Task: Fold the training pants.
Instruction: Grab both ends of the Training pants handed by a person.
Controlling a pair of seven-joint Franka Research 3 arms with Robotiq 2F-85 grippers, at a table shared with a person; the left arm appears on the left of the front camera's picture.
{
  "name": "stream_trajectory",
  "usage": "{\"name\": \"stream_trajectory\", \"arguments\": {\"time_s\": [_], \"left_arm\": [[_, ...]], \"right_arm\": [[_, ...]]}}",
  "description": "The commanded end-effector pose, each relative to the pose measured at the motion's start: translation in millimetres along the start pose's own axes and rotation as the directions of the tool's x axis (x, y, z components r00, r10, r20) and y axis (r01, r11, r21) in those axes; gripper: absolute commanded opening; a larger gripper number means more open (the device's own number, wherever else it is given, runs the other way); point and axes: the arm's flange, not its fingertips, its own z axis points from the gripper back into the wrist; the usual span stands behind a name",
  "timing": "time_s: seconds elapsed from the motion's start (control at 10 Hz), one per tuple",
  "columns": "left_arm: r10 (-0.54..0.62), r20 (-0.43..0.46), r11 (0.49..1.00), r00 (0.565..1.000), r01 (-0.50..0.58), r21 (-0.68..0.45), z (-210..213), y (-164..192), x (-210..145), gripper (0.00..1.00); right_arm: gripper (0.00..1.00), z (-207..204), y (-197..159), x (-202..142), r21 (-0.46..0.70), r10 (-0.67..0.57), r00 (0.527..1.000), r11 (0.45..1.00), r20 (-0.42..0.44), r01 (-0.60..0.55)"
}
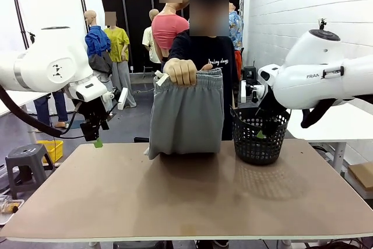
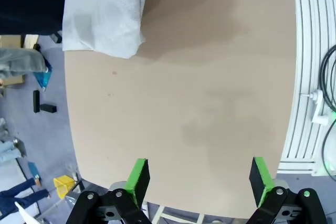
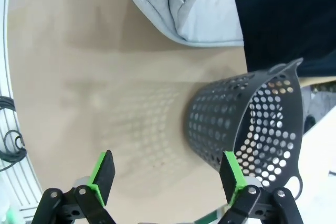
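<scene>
person's hand is holding the pants up by the waistband, centre of the front frame, with the lower end touching the far part of the table. left gripper is hanging released at left of frame, jaws wide, nothing between the pads. right gripper is hovering wide open too, empty, near the black basket, which is standing on the table just right of the pants.
</scene>
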Motion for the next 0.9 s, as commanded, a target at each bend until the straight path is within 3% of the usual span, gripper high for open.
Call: {"name": "stream_trajectory", "arguments": {"time_s": [0.0, 0.4, 0.6, 0.8], "left_arm": [[-0.067, 0.039, 0.997, 0.997, 0.068, -0.02, -3, 16, -1, 1.0], [-0.165, 0.294, 0.986, 0.942, 0.162, 0.035, -13, 30, 2, 1.0], [-0.182, 0.33, 0.983, 0.926, 0.176, 0.048, -21, 26, 9, 1.0], [-0.162, 0.402, 0.984, 0.901, 0.12, 0.128, -30, 26, 14, 1.0]], "right_arm": [[1.0, -15, -13, -4, 0.029, 0.03, 0.998, 0.999, 0.061, -0.032], [1.0, -32, -21, -11, 0.07, 0.069, 0.95, 0.993, 0.306, -0.095], [1.0, -37, -18, -7, 0.058, 0.069, 0.92, 0.993, 0.386, -0.099], [1.0, -42, -19, -2, 0.025, 0.075, 0.878, 0.995, 0.474, -0.099]]}}
